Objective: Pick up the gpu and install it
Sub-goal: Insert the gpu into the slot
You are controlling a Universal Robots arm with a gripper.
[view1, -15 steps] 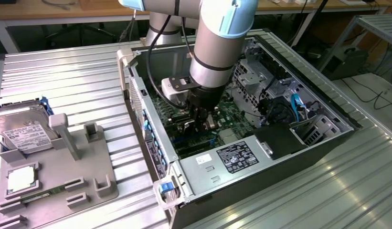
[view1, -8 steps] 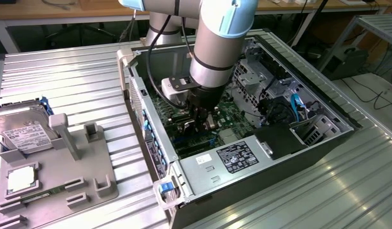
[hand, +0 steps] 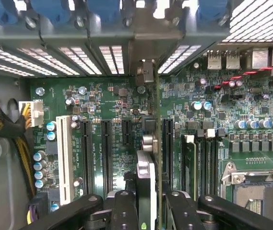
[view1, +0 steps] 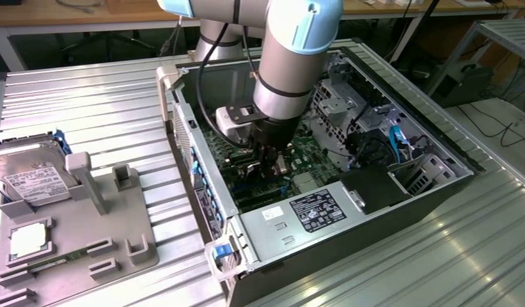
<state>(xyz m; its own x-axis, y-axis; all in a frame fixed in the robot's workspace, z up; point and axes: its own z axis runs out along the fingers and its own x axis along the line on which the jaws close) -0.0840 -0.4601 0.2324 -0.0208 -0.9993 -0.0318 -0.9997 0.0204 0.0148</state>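
Note:
My gripper (view1: 269, 164) is lowered inside the open computer case (view1: 271, 246), just above the green motherboard (hand: 102, 98). It is shut on the gpu (hand: 148, 177), which shows edge-on in the wrist view as a thin light grey card between the two black fingers (hand: 124, 211). The card stands upright and runs along the black expansion slots (hand: 106, 153). Its silvery bracket end (hand: 145, 72) sits against the case's rear slot openings. In the exterior view the gpu (view1: 280, 167) is mostly hidden by the wrist.
A grey fixture tray (view1: 117, 220) at the exterior view's left carries a silver hard drive (view1: 27, 176), a processor (view1: 27, 240) and a memory stick (view1: 53, 262). Inside the case are the power supply (view1: 318, 210), a white slot (hand: 64, 158), the processor socket (hand: 256, 187) and yellow-black cables (hand: 4, 127).

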